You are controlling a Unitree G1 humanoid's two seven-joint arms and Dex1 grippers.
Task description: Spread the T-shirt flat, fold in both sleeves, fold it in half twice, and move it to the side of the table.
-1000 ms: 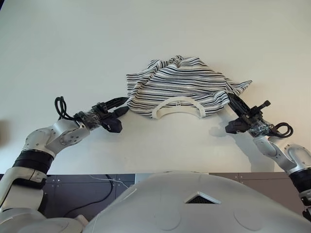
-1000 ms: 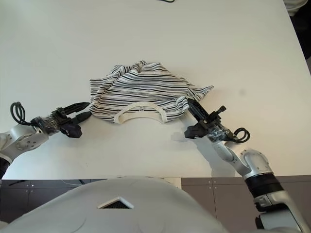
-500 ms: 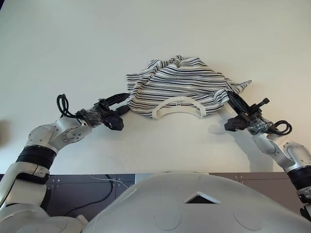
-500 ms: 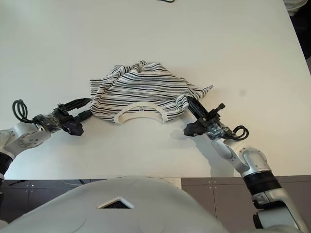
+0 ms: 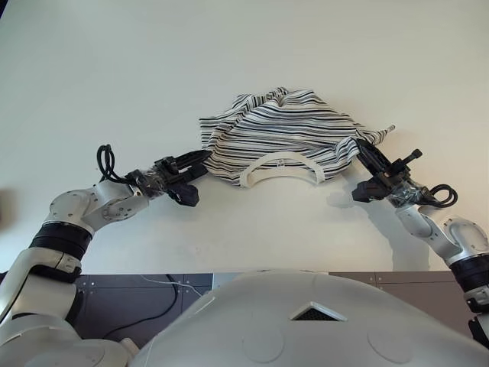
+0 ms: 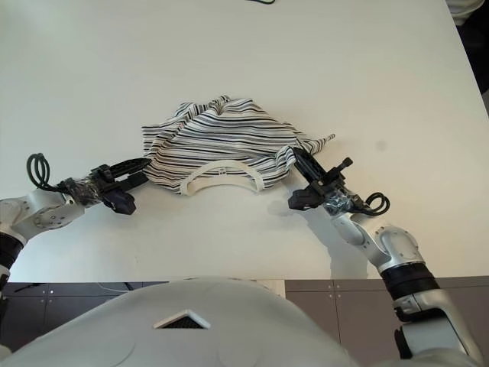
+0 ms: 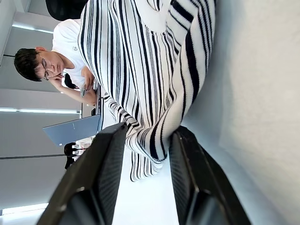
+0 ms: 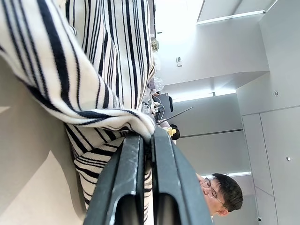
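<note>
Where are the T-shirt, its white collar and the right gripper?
T-shirt (image 5: 286, 122): left eye view, striped middle.
white collar (image 5: 280, 159): left eye view, top of arc.
right gripper (image 8: 151, 137): right wrist view, between its fingertips.

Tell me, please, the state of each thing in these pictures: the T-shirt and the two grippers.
T-shirt: crumpled in a heap on the table, not yet spread flat, no fold made.
Left gripper: jaws open, with an edge of the T-shirt between them.
Right gripper: jaws shut on the opposite edge of the T-shirt.
</note>
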